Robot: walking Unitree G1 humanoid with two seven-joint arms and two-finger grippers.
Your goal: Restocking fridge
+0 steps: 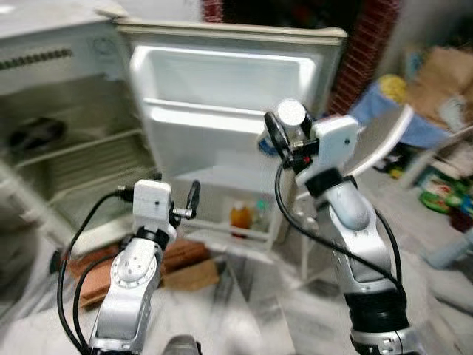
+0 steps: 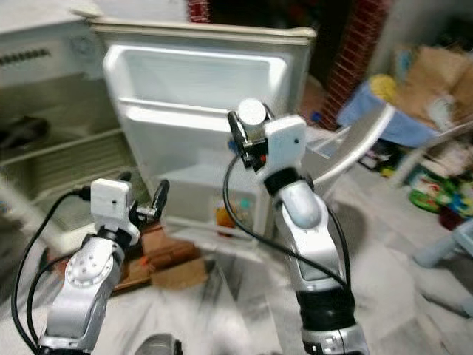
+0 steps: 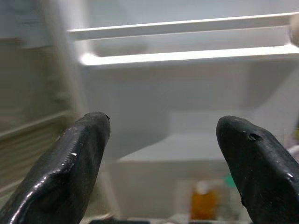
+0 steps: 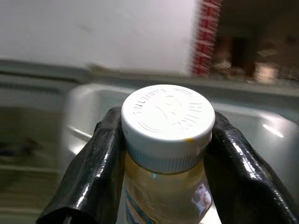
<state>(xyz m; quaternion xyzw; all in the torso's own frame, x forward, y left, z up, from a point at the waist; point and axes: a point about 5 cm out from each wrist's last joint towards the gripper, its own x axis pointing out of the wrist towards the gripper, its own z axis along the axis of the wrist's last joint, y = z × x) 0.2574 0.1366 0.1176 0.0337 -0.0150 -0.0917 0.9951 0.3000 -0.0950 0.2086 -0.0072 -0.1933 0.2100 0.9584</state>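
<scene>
Right wrist view puts you closest: the right gripper point(image 4: 164, 158) is clenched on a bottle point(image 4: 163, 186) of pale yellow liquid, its two black fingers point(image 4: 88, 172) pressing just under the white ribbed cap point(image 4: 167, 123). In the left eye view you hold that bottle raised at about the height of the door's upper shelf, cap facing you, in front of the open fridge door point(image 1: 229, 133).

Your left gripper point(image 3: 163, 154) hangs lower and to the left, fingers spread apart with nothing between them, pointing at the door's inner face.

Beyond both arms, the door's bottom rack point(image 1: 240, 233) already carries an orange bottle point(image 1: 239, 216) with a smaller green-topped one point(image 1: 260, 213) just beside it. Further left, the fridge cabinet point(image 1: 66, 148) stands open with a wire shelf point(image 1: 89, 159) and something dark on the level above; blur hides what it is.

The bottle looks like smooth plastic, nearly full, so expect moderate weight and a slippery wall. The neck under the cap's rim is likely the safest hold, since the rim stops it sliding down through your fingers.
</scene>
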